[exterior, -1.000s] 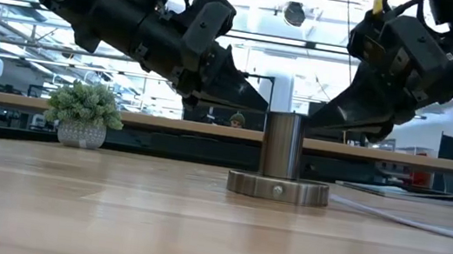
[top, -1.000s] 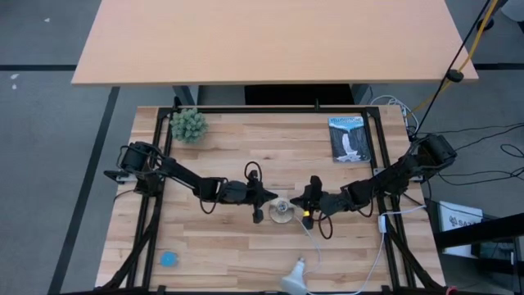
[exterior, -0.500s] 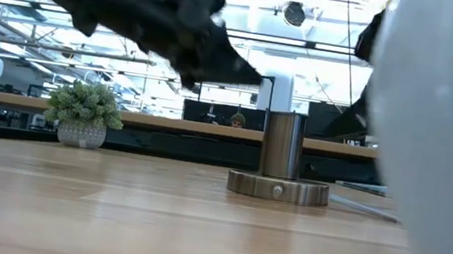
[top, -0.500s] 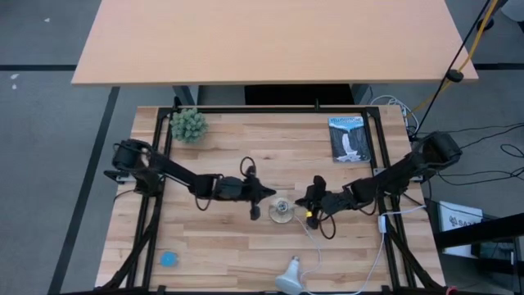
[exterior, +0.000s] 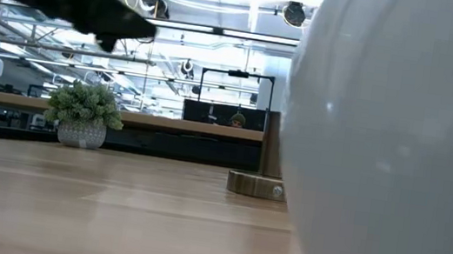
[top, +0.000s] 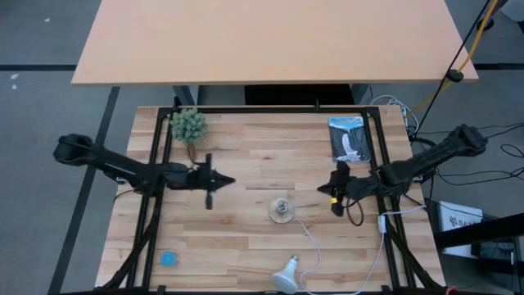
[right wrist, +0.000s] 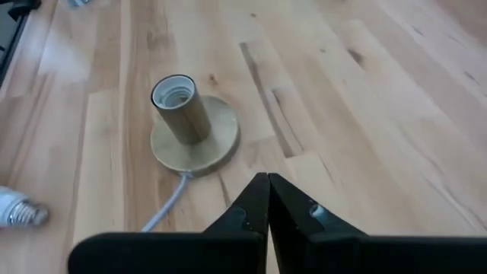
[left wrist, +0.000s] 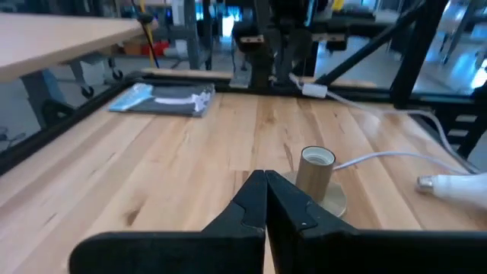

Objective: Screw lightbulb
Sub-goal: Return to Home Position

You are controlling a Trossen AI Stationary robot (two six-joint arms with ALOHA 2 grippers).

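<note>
The white lightbulb [top: 286, 277] lies on its side at the table's near edge, touched by no gripper. Its globe fills the right of the low view [exterior: 399, 150], and its screw base shows in the right wrist view [right wrist: 21, 213]. The socket [top: 282, 211] stands upright on its round base at the table's middle, its opening empty [right wrist: 173, 95]. My left gripper [top: 232, 182] is shut and empty, left of the socket. My right gripper [top: 321, 188] is shut and empty, right of the socket. Both hang above the table.
A thin white cord [top: 307, 233] runs from the socket toward the near right. A small potted plant [top: 188, 124] stands at the far left, a book [top: 350, 138] lies at the far right, and a blue disc [top: 168, 259] lies at the near left.
Both grippers have drawn back from the socket, the left toward the table's left edge, the right toward its right edge. The lightbulb has rolled a little to the left along the near edge and now fills the right of the low view.
</note>
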